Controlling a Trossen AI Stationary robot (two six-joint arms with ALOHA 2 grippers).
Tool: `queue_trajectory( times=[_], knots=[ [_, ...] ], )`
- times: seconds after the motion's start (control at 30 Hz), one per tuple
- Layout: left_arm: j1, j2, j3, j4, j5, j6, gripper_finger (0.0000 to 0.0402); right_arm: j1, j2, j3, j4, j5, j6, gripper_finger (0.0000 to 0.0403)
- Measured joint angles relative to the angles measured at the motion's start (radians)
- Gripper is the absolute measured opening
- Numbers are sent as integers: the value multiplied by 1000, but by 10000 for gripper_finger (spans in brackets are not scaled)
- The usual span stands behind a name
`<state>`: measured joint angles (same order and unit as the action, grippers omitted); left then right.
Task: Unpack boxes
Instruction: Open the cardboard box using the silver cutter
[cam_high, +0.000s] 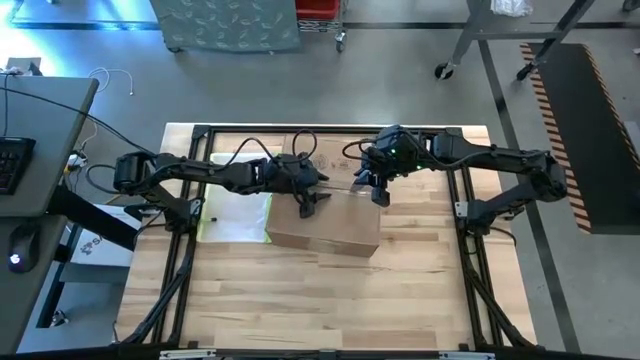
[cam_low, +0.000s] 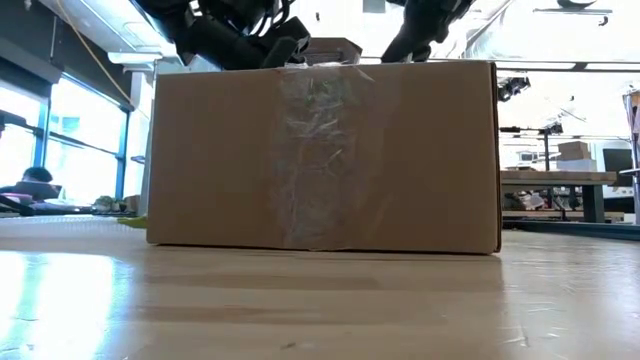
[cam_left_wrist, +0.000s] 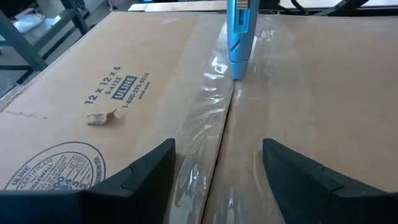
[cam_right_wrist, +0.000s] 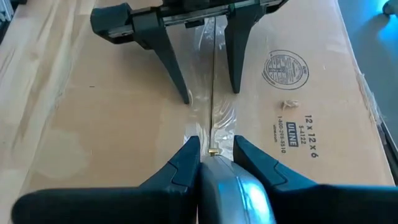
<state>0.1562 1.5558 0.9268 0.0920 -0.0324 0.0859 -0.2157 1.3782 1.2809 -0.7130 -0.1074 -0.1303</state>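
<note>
The brown cardboard box (cam_high: 340, 228) stands on the wooden table, flaps shut. Clear tape (cam_left_wrist: 208, 106) runs along its centre seam and down its front (cam_low: 320, 150). My left gripper (cam_right_wrist: 211, 93) is open over the box top, slanting down from the table's left, with one finger on each side of the seam. My right gripper (cam_right_wrist: 216, 142) faces it from the right, shut on a blue and silver cutter (cam_left_wrist: 239, 34). The cutter's tip (cam_right_wrist: 212, 151) is at the taped seam. My left gripper's fingertips (cam_right_wrist: 185, 96) stand at the box top on either side of the seam; whether they touch the cardboard I cannot tell. My right gripper pinches the cutter's body (cam_right_wrist: 233, 190) between its two fingers, and the tool runs along them. It slants down from the table's right. The cutter's tip (cam_left_wrist: 238, 73) rests on the tape over the seam.
A flat clear sleeve with a yellow-green edge (cam_high: 238, 215) lies on the table just left of the box. Bare wood lies in front of the box (cam_high: 330, 300). The black arm frames (cam_high: 180, 250) run along both sides of the table.
</note>
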Motion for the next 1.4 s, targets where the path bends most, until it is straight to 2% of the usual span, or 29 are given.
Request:
queue_trajectory(
  times=[0.2,0.37,0.87,1.1,1.4],
  knots=[
    [0,0,-1,-2,-1,-3,223,0,-6,0,-17,13,1,57],
    [0,1,0,-24,-2,-4,223,2,-36,18,-118,62,29,57],
    [-7,-1,-8,-79,27,4,223,3,-96,18,-256,129,73,57],
    [-11,0,-8,-90,62,4,223,3,-116,20,-354,208,161,57],
    [-10,-2,-6,-117,47,11,223,3,-169,16,-430,231,184,57]
  ],
)
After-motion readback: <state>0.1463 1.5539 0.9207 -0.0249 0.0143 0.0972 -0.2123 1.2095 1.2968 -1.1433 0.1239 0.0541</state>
